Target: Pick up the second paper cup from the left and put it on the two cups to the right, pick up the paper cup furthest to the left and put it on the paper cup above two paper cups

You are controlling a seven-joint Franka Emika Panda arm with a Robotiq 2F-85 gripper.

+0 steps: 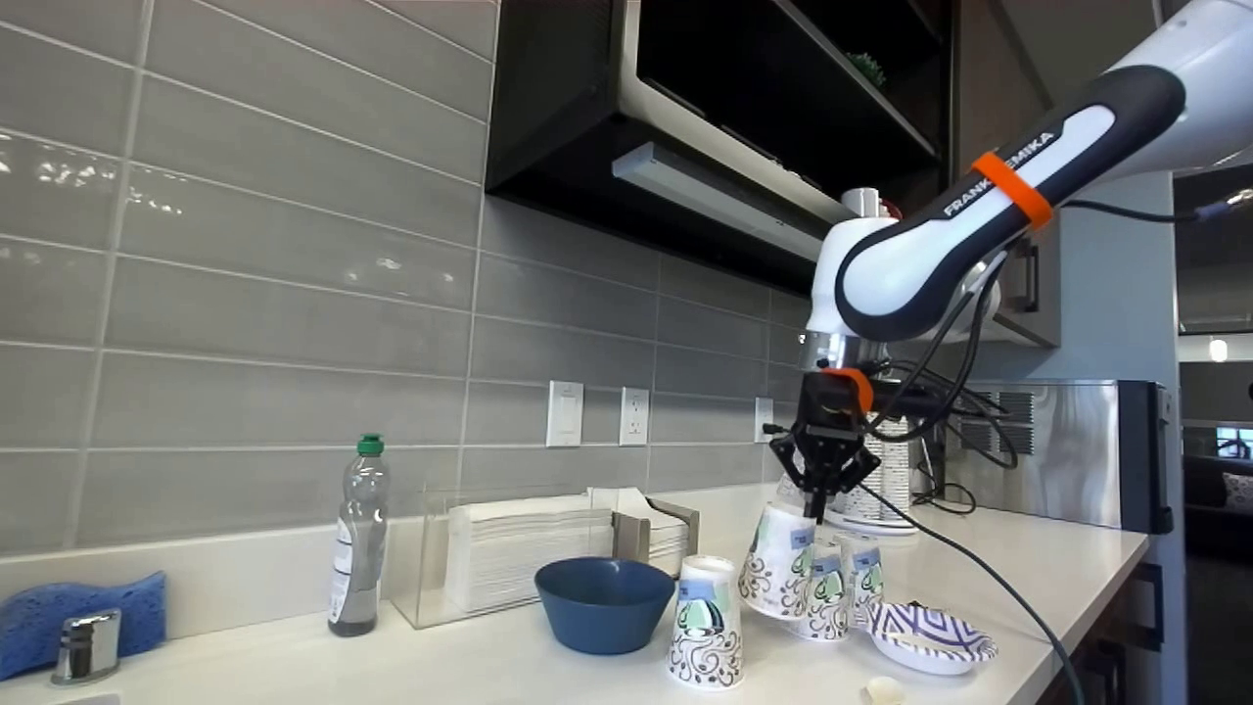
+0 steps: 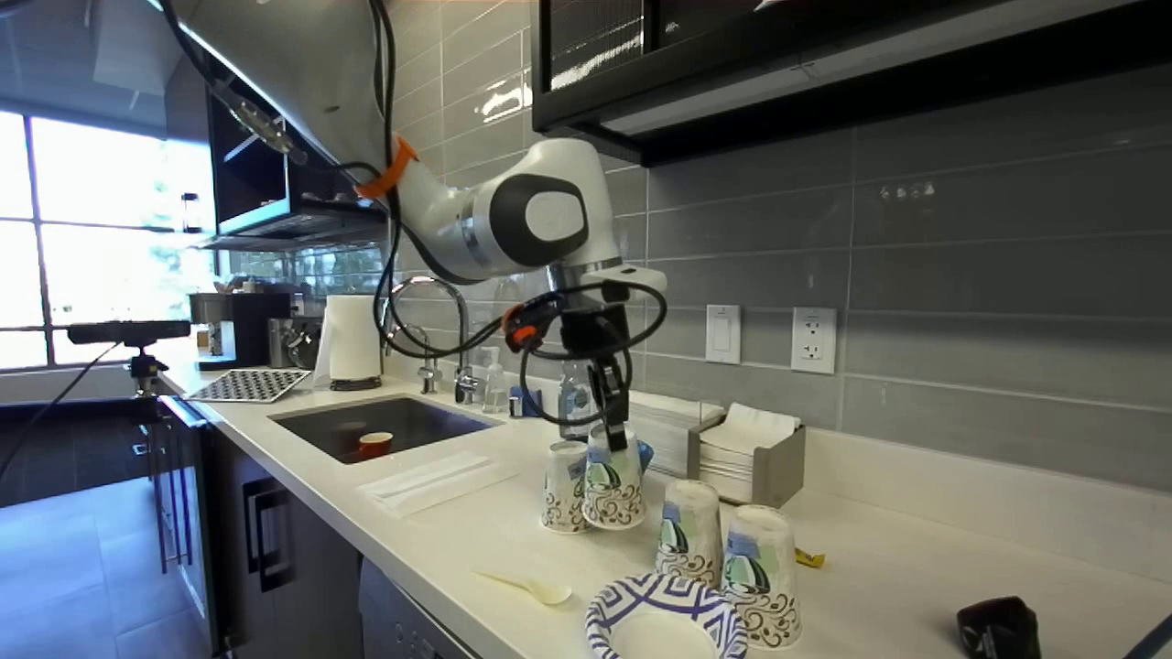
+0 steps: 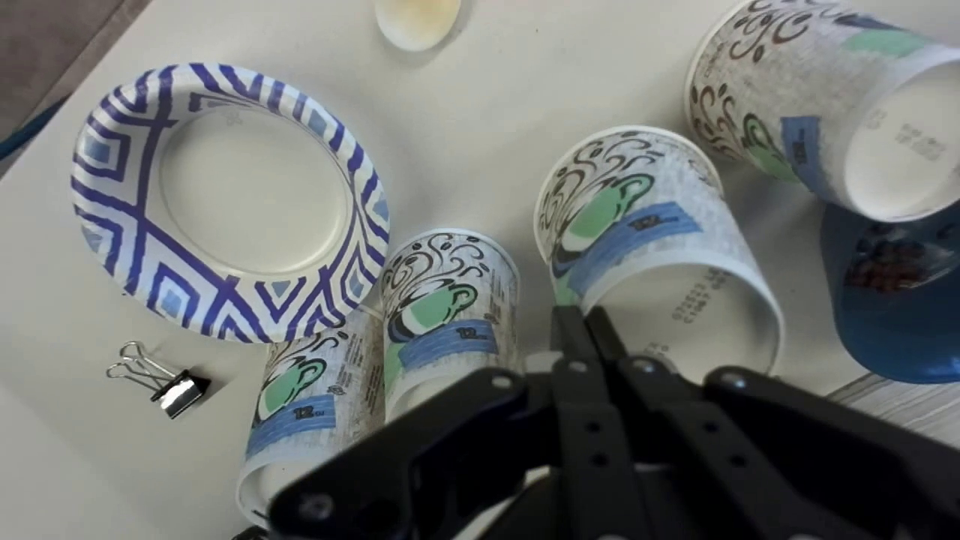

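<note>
Several white paper cups with a blue-green print stand upside down on the counter. My gripper is shut on the raised bottom edge of the second cup from the left, one finger inside the edge and one outside. In an exterior view this cup tilts and seems a little off the counter. The furthest-left cup stands apart; it also shows in the wrist view. The two cups to the right stand close together; in the wrist view the arm's linkage partly hides one.
A white-and-blue patterned dish lies beside the two right cups. A blue bowl, a napkin holder and a plastic bottle stand along the wall side. A spoon lies near the counter's front edge, and a binder clip lies near the dish.
</note>
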